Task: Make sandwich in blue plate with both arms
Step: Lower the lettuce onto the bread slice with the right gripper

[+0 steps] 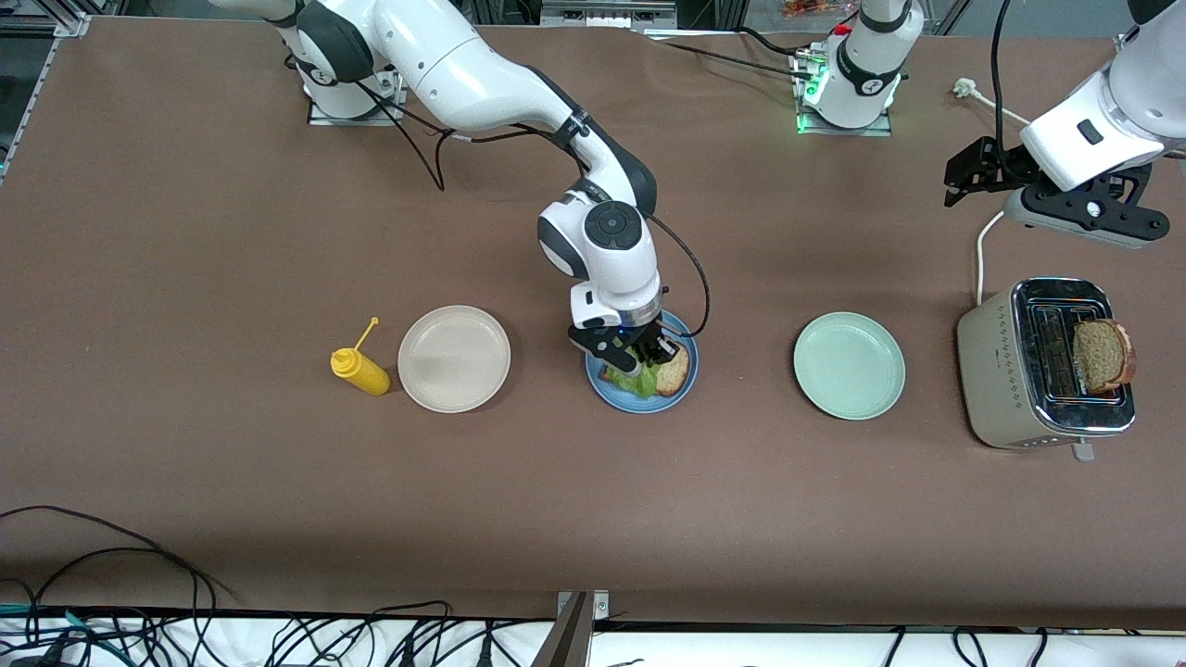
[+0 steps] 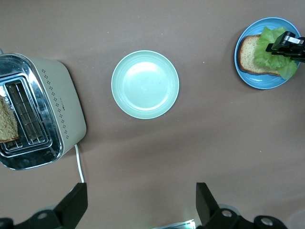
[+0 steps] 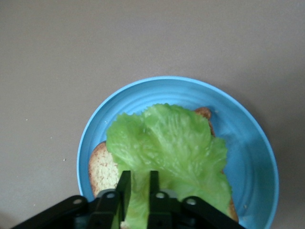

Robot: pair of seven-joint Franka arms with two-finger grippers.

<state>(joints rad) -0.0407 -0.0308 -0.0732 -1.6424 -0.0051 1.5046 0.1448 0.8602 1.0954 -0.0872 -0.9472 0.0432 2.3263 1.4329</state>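
Green lettuce (image 3: 167, 148) lies draped over one slice of brown toast (image 1: 675, 371) on the blue plate (image 1: 619, 396), which sits on the table (image 1: 593, 519) between a beige plate (image 1: 454, 358) and a mint-green plate (image 1: 849, 365). The right end effector (image 3: 138, 183) is low over the plate, its two fingers close together with the edge of the leaf between them; from the right wrist view the pinch looks loose, as if it is letting go.

The second slice (image 1: 1103, 355) stands in the toaster (image 1: 1010, 371) at the left arm's end of the table. The left end effector (image 2: 140, 205) hovers near that toaster with its fingers spread wide and nothing between them.

The coming move likely turns on this: the slice in the toaster is close to the left arm and well apart from the plate, so that arm is the better placed to lift it and carry it across, past the mint-green plate, to the lettuce.
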